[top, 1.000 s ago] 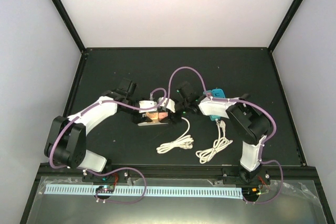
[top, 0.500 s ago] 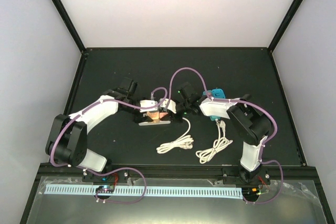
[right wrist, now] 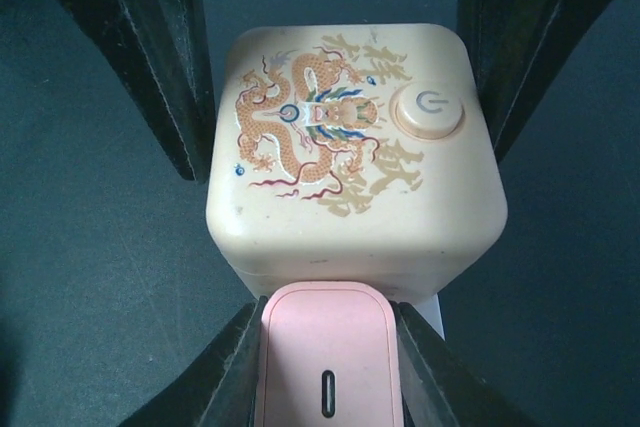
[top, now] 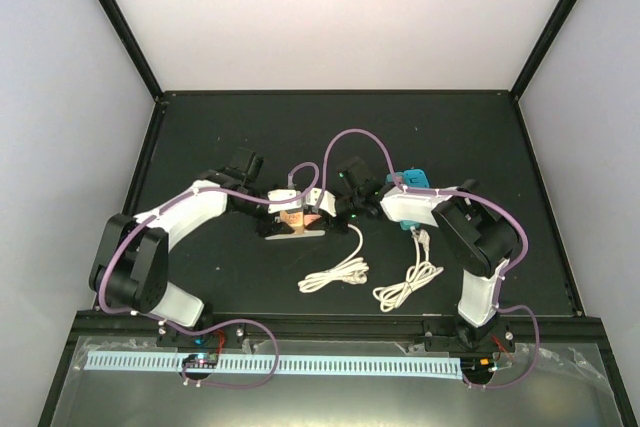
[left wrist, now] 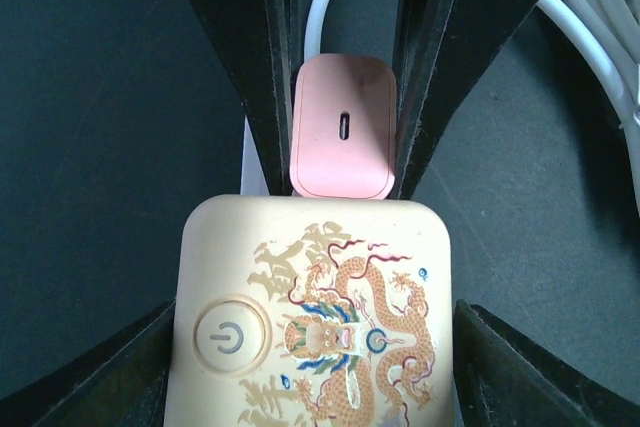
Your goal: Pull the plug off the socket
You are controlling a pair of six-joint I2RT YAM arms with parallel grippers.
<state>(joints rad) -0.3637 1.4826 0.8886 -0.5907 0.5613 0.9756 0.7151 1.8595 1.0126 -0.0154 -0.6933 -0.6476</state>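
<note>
One step of two looks done: the grasp is made, the pull is not.

Left wrist view: the pink plug (left wrist: pixel 343 127) sits flush against the far side of the cream socket (left wrist: pixel 315 332), with no gap showing between them. Its white cable (left wrist: pixel 314 17) runs away behind. The right gripper (left wrist: pixel 343 172) is clamped on the plug's two sides. The left gripper (left wrist: pixel 315 312) straddles the socket with jaws wide; whether they press on it I cannot tell.

Right wrist view: its fingers sit tight against the plug, and the socket lies beyond, between the other pair.

Top view: plug and socket rest mid-table (top: pixel 450 137), where both arms meet.

What is left, in my judgement, is to brace the socket and draw the plug straight out.
</note>
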